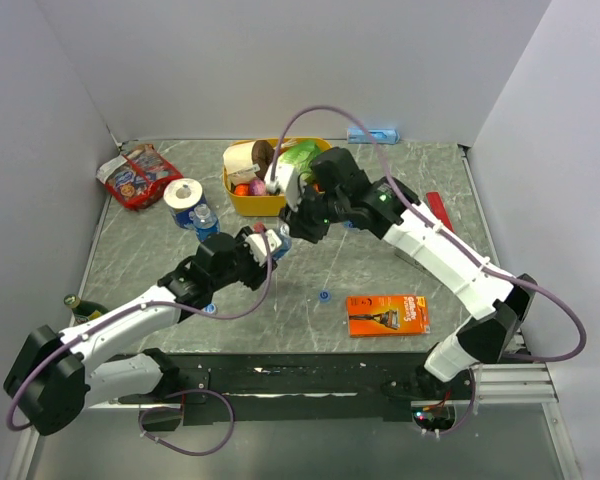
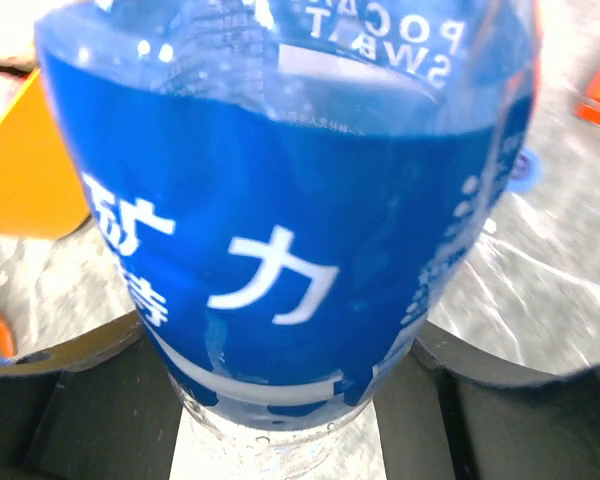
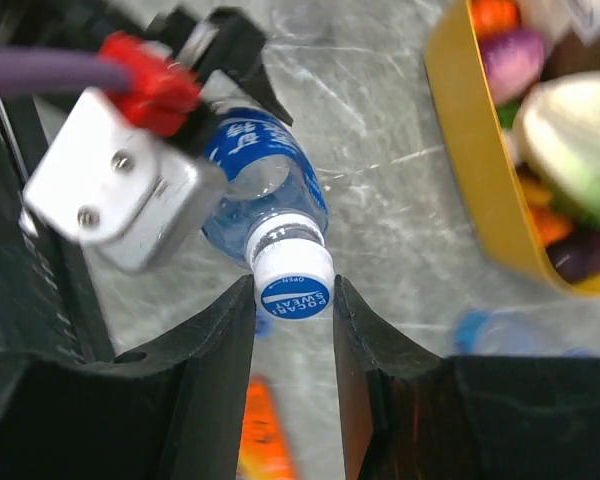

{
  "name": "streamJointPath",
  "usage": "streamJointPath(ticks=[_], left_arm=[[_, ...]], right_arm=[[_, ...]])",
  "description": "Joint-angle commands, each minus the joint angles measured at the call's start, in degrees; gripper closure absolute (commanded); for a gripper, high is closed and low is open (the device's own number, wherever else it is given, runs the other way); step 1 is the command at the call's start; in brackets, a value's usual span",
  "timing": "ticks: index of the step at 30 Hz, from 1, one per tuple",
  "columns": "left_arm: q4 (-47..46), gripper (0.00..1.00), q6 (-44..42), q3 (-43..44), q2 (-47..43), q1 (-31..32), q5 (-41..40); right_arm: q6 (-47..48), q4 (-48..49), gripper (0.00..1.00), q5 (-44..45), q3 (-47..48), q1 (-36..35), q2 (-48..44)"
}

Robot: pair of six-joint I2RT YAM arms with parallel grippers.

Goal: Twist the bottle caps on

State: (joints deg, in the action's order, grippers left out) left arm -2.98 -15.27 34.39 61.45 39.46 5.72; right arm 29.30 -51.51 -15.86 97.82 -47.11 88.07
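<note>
My left gripper (image 1: 261,248) is shut on a clear bottle with a blue label (image 1: 272,242), holding it tilted above the table. The label fills the left wrist view (image 2: 280,200). My right gripper (image 1: 288,228) is closed around the blue-topped cap (image 3: 294,284) that sits on this bottle's neck, one finger on each side. Two loose blue caps lie on the table, one in the middle (image 1: 324,295) and one at the left (image 1: 210,309). A second bottle (image 1: 205,218) stands upright at the left. A third bottle (image 1: 372,134) lies by the yellow bin.
A yellow bin (image 1: 238,198) of toy food stands at the back, close to the right gripper. An orange razor pack (image 1: 387,314), a tape roll (image 1: 185,194), a snack bag (image 1: 138,178), a red strip (image 1: 438,210) and a green glass bottle (image 1: 80,308) lie around.
</note>
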Motion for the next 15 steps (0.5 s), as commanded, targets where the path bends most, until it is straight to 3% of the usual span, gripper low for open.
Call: streamJointPath(ticks=[1, 5, 6, 7, 9, 11, 15], left_arm=[[-9.32, 0.99, 8.24, 7.09, 1.12, 0.00, -10.90], [-5.47, 0.99, 7.45, 7.09, 2.00, -0.17, -9.23], [-4.32, 0.99, 7.27, 7.27, 2.09, -0.18, -8.88], [-3.18, 0.99, 7.01, 7.44, 2.27, -0.26, -7.57], [-0.98, 0.99, 6.13, 7.53, 2.36, -0.53, -5.29], [-0.01, 0.99, 5.51, 7.44, 2.44, -0.62, -1.07], [1.40, 0.99, 6.91, 8.14, 2.80, -0.79, 2.28]], right_arm=[[-22.08, -5.27, 0.87, -3.99, -1.67, 2.37, 1.40], [-23.41, -5.10, 0.53, -10.76, 1.21, 6.14, 0.62], [-22.89, -5.27, 0.37, -11.82, 2.54, 6.76, 0.17], [-21.84, -6.75, 0.30, -12.61, 4.20, 7.29, -0.27], [-17.71, -9.83, 0.25, -12.71, 9.65, 8.00, -1.06], [-14.29, -11.69, 0.27, -12.10, 11.33, 8.61, -2.89], [-8.40, -8.97, 0.33, -8.58, 3.36, 10.20, -8.17]])
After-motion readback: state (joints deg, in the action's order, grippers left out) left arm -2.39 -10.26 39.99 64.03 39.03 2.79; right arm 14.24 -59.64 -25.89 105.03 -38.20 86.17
